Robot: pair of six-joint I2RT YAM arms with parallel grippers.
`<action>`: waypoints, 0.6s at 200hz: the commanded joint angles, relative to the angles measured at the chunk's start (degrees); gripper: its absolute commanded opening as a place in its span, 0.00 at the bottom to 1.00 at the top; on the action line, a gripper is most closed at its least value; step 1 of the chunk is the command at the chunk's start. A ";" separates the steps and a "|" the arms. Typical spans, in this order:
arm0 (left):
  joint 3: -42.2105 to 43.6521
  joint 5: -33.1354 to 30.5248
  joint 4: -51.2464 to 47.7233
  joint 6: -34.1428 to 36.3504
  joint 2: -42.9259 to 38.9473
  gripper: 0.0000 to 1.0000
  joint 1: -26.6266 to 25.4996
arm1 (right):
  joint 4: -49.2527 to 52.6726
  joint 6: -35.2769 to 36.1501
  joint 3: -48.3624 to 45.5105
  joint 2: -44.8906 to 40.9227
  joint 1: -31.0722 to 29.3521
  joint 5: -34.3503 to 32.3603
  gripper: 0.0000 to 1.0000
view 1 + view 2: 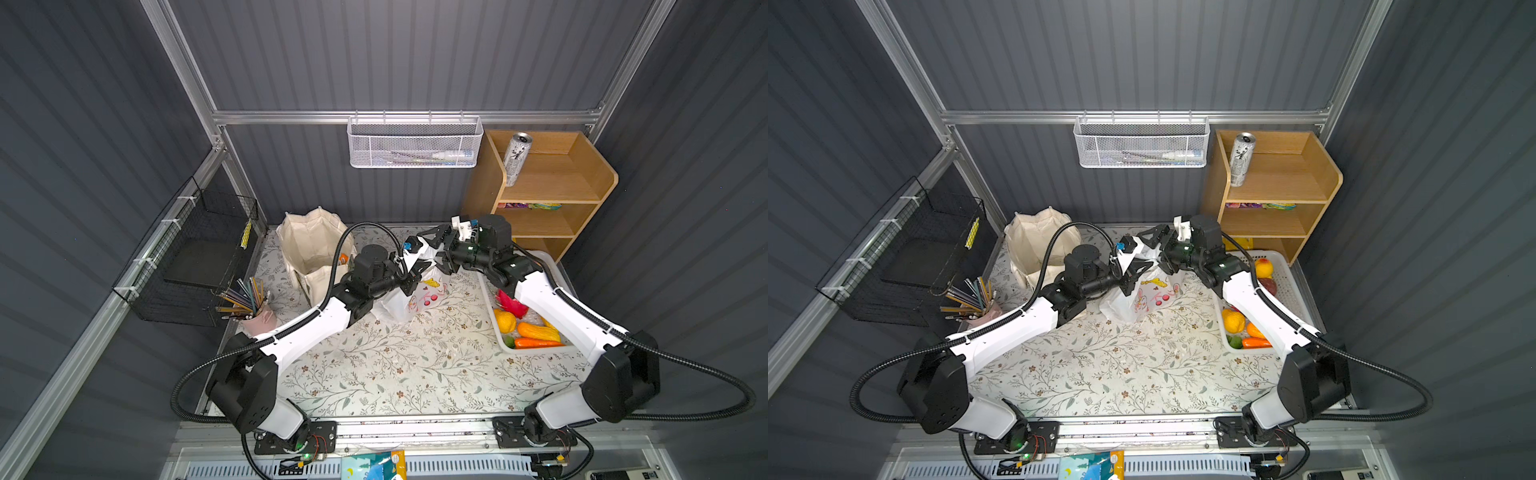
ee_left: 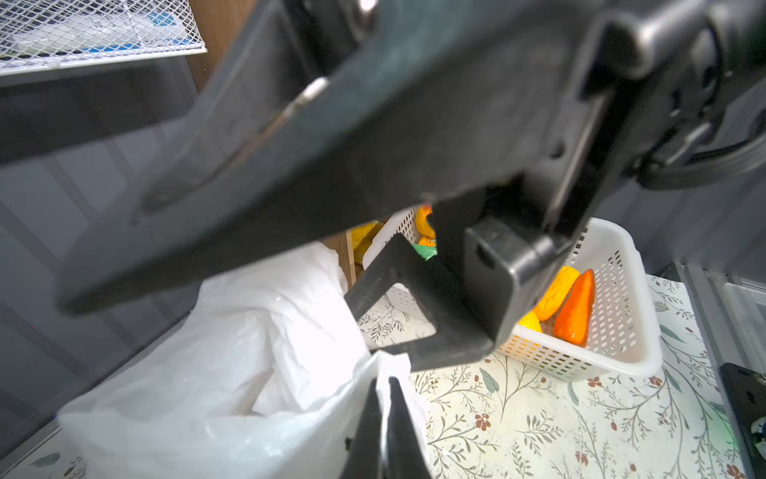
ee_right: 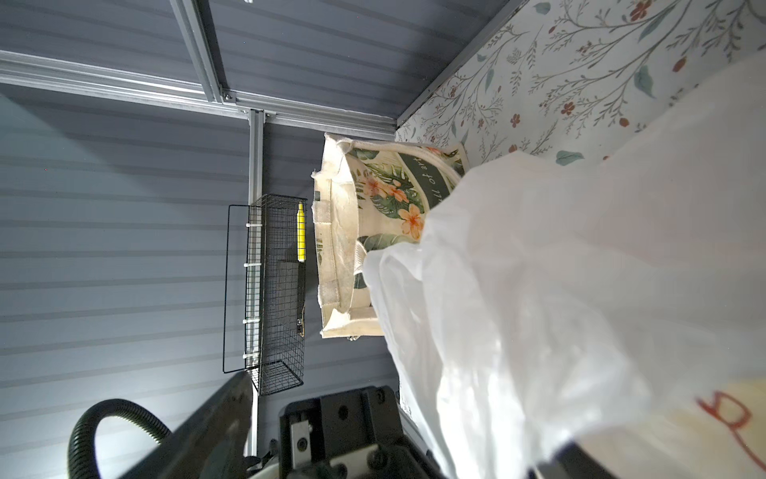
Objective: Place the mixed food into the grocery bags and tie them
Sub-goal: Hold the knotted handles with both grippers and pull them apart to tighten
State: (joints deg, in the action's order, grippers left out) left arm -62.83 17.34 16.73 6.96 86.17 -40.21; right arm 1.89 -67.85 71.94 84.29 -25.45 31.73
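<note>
White arm links [image 1: 309, 328], black joints [image 1: 249, 390], black ribbed cables [image 1: 176, 399]

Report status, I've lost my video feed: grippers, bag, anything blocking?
Left gripper shut on plastic bag rim. Right gripper open at bag's mouth. Toy food in white basket, unbagged. No obstruction seen.

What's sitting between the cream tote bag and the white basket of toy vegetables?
The printed white plastic bag stands between the tote and the basket, its rim pinched by the left gripper. Both top views show it.
</note>
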 commanded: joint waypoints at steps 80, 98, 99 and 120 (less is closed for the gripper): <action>-1.45 -2.36 -1.88 3.84 -0.31 0.00 -0.22 | 3.73 0.51 -5.69 -3.54 0.10 2.58 0.90; -1.83 -1.83 -2.10 4.04 0.00 0.00 -0.22 | 3.65 0.44 -5.22 -2.82 -0.31 3.05 0.91; -1.85 -1.81 -2.12 4.03 0.03 0.00 -0.22 | 3.60 0.44 -5.23 -2.78 -0.31 3.06 0.91; -2.08 -1.22 -2.43 4.12 0.23 0.00 -0.18 | 3.16 0.48 -4.25 -1.48 -0.73 3.22 0.91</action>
State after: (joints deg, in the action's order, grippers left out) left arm -62.85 15.22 15.22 9.78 86.17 -40.21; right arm 5.19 -67.88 66.54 81.58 -25.58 33.54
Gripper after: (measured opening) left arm 0.047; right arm 0.909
